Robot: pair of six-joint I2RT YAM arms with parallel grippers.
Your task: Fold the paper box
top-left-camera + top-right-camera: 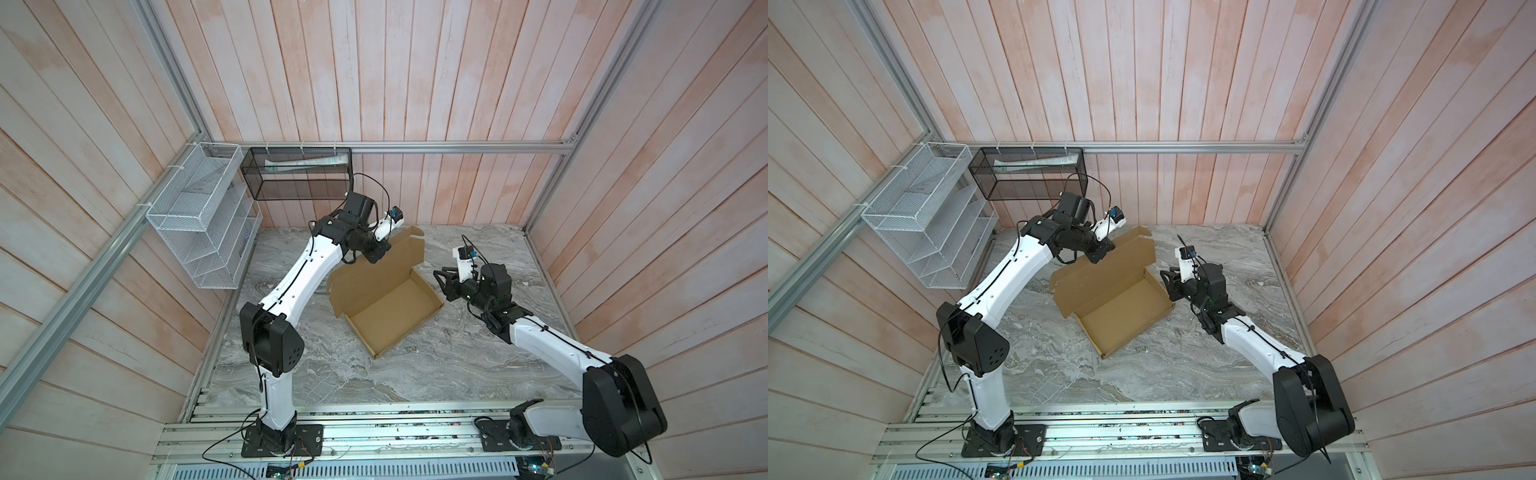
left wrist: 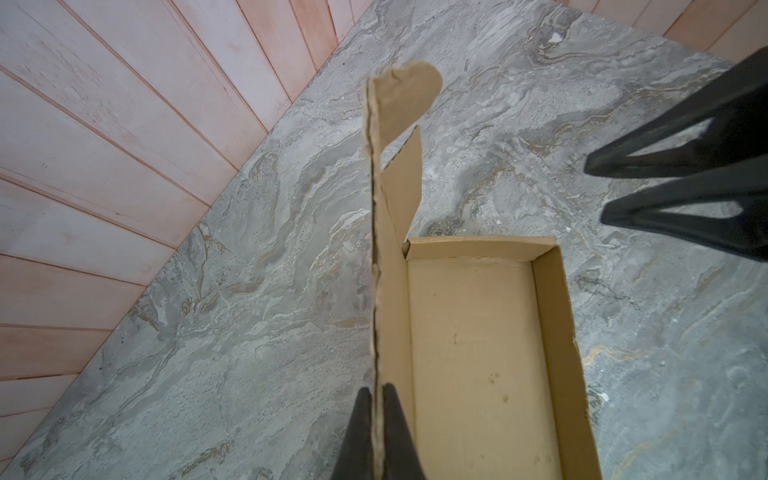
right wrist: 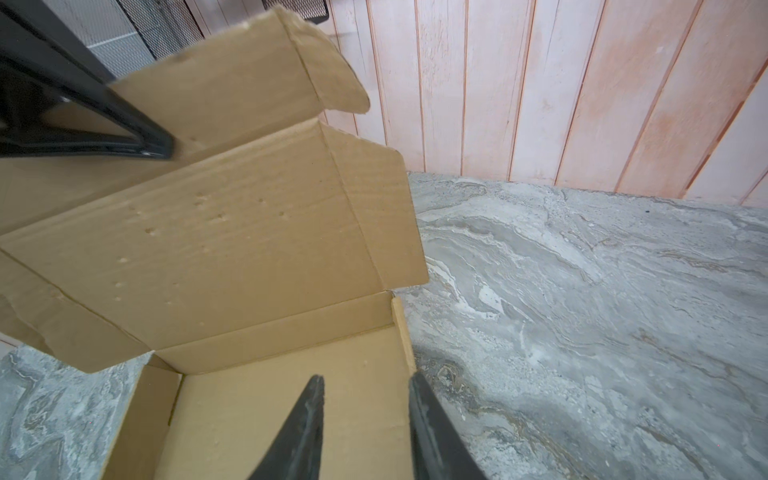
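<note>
Matt corrugated-cardboard paper box (image 1: 395, 316) (pitted); marble-look table (image 1: 415, 374).

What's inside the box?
Nothing: only the box's bare cardboard floor shows. The raised lid covers none of it; the right gripper hides a little in the right wrist view.

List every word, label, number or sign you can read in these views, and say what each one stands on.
No text can be read anywhere.
paper box: plain tan cardboard, no print on it in the top views or the wrist views.
pale packet in the black mesh basket: faint greenish marks, too small and blurred to read.
</note>
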